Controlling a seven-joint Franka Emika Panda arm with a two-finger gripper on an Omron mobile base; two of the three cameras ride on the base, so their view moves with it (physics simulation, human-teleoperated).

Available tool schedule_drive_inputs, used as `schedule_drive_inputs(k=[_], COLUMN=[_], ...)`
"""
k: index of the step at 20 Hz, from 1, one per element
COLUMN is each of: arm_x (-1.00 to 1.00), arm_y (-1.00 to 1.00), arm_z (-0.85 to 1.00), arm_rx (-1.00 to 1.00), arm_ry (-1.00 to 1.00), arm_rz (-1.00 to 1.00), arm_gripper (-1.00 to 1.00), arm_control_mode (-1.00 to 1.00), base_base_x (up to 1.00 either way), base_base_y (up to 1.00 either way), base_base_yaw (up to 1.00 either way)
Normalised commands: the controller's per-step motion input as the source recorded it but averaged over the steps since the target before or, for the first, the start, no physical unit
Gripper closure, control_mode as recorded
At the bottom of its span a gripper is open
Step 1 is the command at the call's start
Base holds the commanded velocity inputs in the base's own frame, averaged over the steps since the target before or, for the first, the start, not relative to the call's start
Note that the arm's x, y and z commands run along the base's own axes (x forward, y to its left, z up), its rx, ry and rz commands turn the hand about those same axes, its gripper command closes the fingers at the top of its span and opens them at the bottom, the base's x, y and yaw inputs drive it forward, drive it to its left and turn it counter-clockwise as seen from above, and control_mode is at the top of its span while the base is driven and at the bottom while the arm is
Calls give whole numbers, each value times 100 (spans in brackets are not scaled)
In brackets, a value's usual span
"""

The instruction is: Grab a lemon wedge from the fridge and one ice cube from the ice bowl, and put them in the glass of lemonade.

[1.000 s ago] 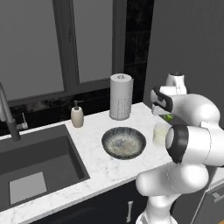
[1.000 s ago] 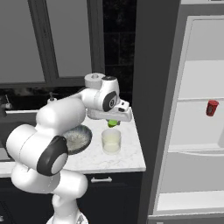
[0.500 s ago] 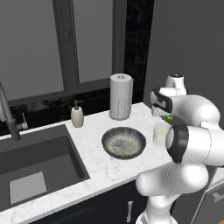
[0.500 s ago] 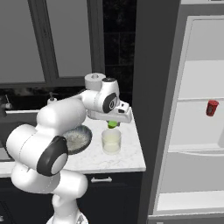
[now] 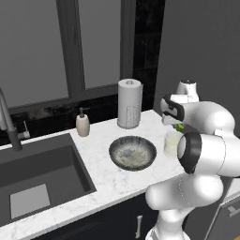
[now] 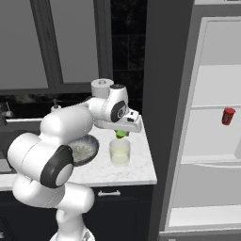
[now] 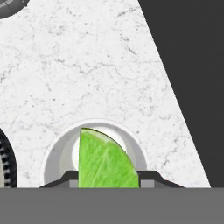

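Observation:
My gripper (image 6: 122, 134) hangs just above the glass of lemonade (image 6: 119, 152), shut on the green lemon wedge (image 6: 121, 134). In the hand view the lemon wedge (image 7: 105, 162) sits between my fingertips, directly over the round rim of the glass of lemonade (image 7: 57, 148). From the left base the lemon wedge (image 5: 179, 127) peeks out beside my arm, above the glass of lemonade (image 5: 171, 143). The ice bowl (image 5: 132, 152) rests on the counter left of the glass; the ice bowl (image 6: 86, 149) is partly hidden by my arm. The fridge (image 6: 207, 117) stands open on the right.
A paper-towel roll (image 5: 129, 103) and a beige soap bottle (image 5: 83, 123) stand at the back of the marble counter (image 5: 108, 180). The sink (image 5: 37, 178) lies to the left. A small red object (image 6: 228, 116) sits on a fridge shelf. The counter's right edge meets a dark wall.

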Motion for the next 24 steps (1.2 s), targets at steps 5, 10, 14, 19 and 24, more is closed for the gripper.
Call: schedule_drive_inputs(k=[5, 10, 14, 19, 24], arm_x=[0, 0, 0, -4, -20], arm_y=[0, 0, 0, 0, 0], arm_z=[0, 0, 0, 2, 27], arm_rx=[0, 0, 0, 0, 4], arm_ry=[0, 0, 0, -1, -12], arm_rz=[0, 0, 0, 0, 0], arm_gripper=[-100, -100, -100, -100, -100], arm_control_mode=[-100, -100, -100, -100, -100], base_base_x=[0, 0, 0, 0, 0], base_base_y=[0, 0, 0, 0, 0], base_base_yaw=[0, 0, 0, 0, 0])
